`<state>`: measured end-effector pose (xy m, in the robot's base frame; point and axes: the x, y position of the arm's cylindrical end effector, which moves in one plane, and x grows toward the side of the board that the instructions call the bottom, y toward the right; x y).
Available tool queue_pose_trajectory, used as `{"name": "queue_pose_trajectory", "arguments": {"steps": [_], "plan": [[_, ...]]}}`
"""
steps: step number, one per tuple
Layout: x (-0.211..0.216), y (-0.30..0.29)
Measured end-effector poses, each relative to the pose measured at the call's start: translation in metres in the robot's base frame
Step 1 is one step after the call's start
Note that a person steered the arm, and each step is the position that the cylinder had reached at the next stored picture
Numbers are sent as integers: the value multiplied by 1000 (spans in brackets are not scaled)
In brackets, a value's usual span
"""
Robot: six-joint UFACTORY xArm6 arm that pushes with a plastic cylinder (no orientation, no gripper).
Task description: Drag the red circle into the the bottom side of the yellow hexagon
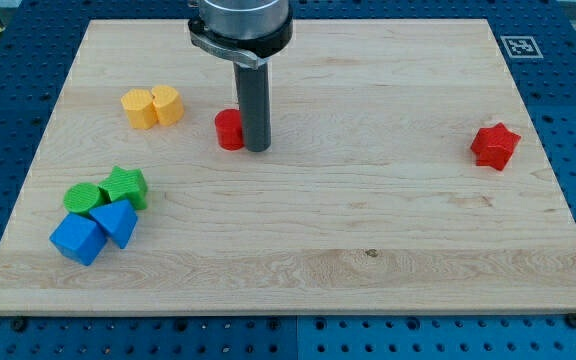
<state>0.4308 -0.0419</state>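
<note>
The red circle (229,129) lies on the wooden board a little left of centre, in the upper half. My tip (257,149) stands right against its right side. Two yellow blocks sit touching each other to the left of the red circle: the yellow hexagon (167,104) on the left and a yellow heart on the right. The red circle is apart from the hexagon, to its right and slightly lower.
A red star (495,146) lies near the board's right edge. A cluster at the lower left holds a green circle (83,197), a green star (126,186), a blue cube (77,239) and another blue block (116,220).
</note>
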Motion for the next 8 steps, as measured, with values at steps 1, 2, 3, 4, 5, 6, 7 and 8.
{"name": "queue_pose_trajectory", "arguments": {"steps": [1, 2, 3, 4, 5, 6, 7, 8], "plan": [[-7, -14], [-14, -39], [-23, -37], [-19, -33], [-42, -33], [-57, -42], [-37, -53], [-36, -49]]}}
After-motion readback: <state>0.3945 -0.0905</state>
